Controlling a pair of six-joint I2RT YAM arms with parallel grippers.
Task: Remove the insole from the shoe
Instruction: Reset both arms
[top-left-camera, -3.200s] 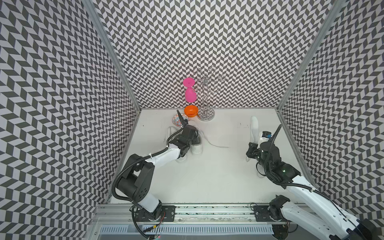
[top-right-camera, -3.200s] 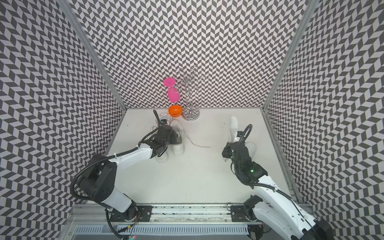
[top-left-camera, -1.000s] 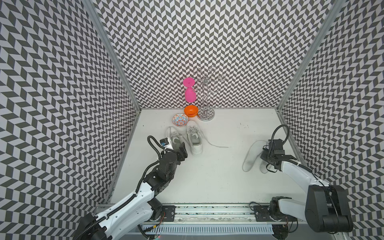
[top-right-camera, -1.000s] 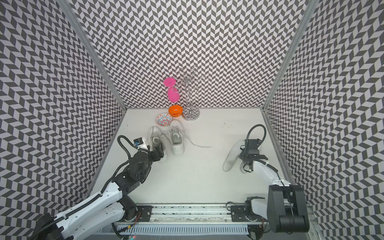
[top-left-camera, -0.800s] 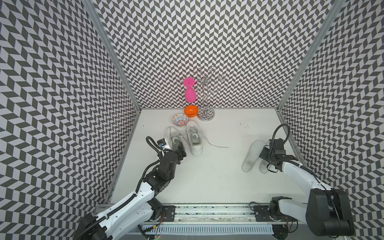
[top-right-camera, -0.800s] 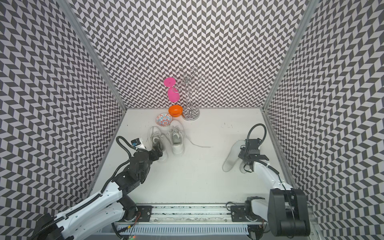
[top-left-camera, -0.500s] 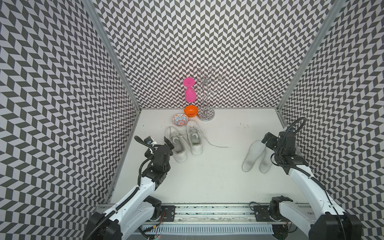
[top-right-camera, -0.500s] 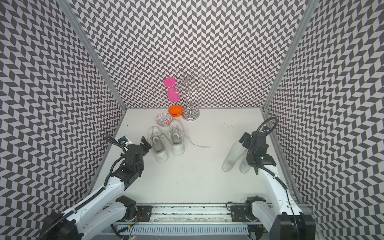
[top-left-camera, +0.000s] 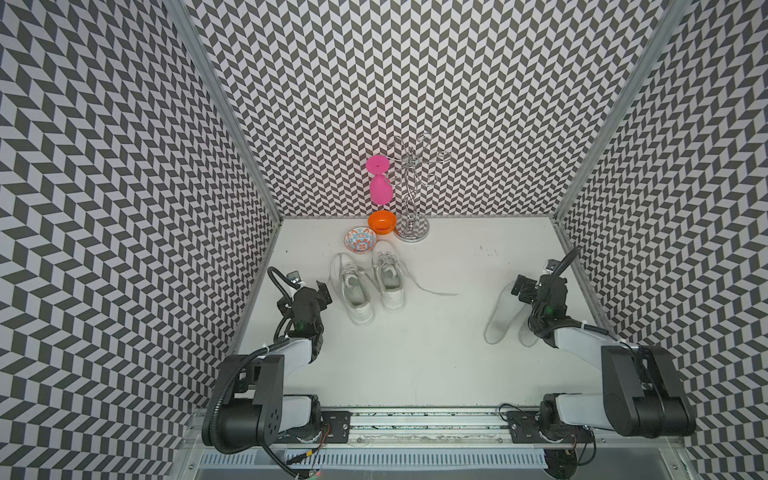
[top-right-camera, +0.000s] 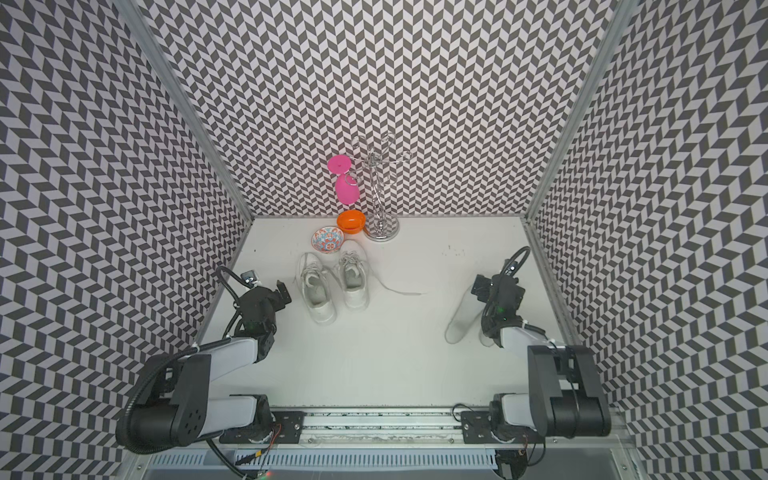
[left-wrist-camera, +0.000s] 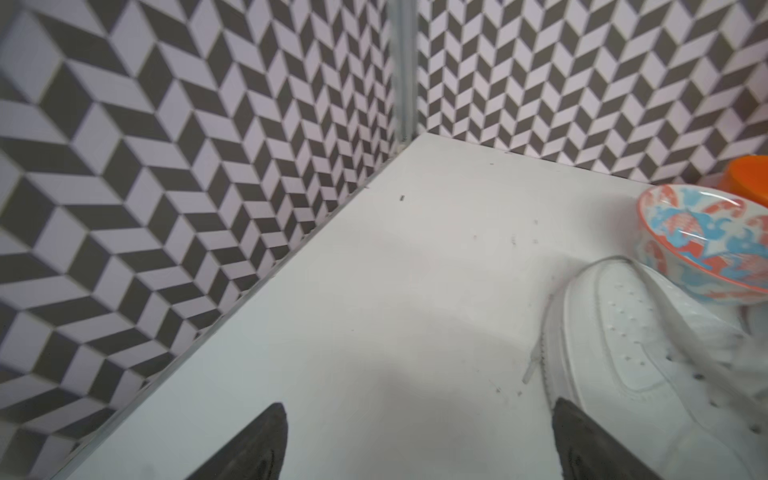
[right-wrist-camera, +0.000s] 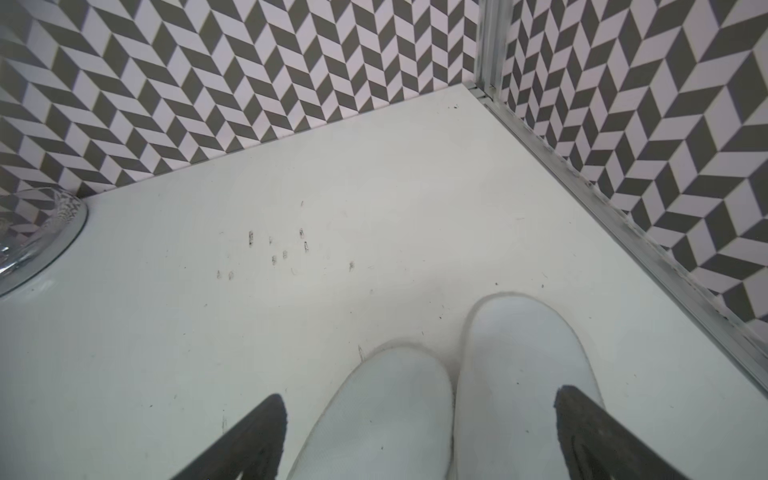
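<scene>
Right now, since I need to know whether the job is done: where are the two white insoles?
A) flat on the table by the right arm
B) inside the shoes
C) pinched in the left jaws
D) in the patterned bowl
A: both insoles lie side by side on the table by the right arm, well apart from the shoes.

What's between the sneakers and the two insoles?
Only a loose shoelace trailing from the sneakers toward the insoles; the rest is bare table, in both top views.

free: table (top-left-camera: 436, 340) centre | obstacles: shoes (top-left-camera: 357, 293) left, insoles (top-left-camera: 500, 318) right, wire stand (top-left-camera: 411, 230) at rear
</scene>
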